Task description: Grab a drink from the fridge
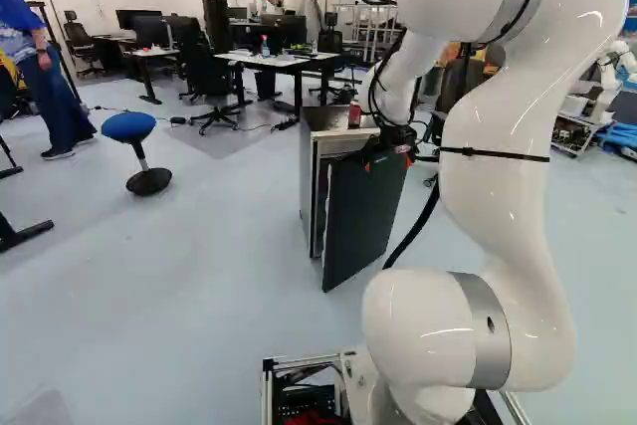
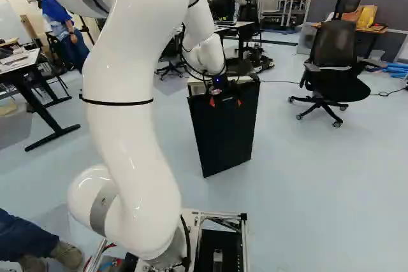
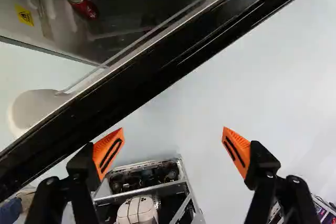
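Observation:
The fridge [image 1: 333, 118] stands ahead with its dark door [image 1: 363, 211] partly open. A red can [image 1: 354, 114] is on the fridge top in the left base view. My gripper [image 2: 225, 101] is at the top of the door [image 2: 224, 135]. In the wrist view the gripper [image 3: 173, 129] is open with nothing held; the door's black edge [image 3: 157, 64] runs slantwise ahead of the fingers and close to one of them. Beyond that edge lies a red can [image 3: 83, 2]; I cannot tell whether it is the same one. Much of the fridge interior is hidden.
A blue stool [image 1: 129, 126] stands left of the fridge, and an office chair [image 2: 336, 62] to its right. Desks [image 1: 274, 60] are behind. Someone's leg and shoe [image 2: 64, 255] are close beside the base. Another robot [image 1: 612, 72] stands at the far right.

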You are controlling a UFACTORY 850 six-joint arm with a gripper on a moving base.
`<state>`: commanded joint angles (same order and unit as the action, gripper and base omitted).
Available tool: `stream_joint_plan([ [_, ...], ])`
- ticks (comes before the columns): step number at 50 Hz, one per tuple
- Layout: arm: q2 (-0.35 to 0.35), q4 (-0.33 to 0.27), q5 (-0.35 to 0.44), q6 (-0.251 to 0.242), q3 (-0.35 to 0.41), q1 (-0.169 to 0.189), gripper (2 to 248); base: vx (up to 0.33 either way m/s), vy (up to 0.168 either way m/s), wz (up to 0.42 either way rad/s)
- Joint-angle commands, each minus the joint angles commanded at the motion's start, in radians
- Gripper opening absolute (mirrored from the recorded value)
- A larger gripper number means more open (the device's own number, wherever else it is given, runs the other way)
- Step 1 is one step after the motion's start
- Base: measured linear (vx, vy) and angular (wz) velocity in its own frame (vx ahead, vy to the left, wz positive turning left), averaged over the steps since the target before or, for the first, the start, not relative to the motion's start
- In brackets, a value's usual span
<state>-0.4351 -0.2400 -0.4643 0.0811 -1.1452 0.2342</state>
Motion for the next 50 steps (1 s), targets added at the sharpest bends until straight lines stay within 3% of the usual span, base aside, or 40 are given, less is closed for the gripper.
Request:
stream_joint_plan([
  [31, -0.014, 0.000, 0.082, 0.000, -0.020, -0.038, 247, 0.000, 0.000, 0.000],
  [50, -0.026, 0.000, 0.087, 0.000, -0.036, -0.061, 247, 0.000, 0.000, 0.000],
])
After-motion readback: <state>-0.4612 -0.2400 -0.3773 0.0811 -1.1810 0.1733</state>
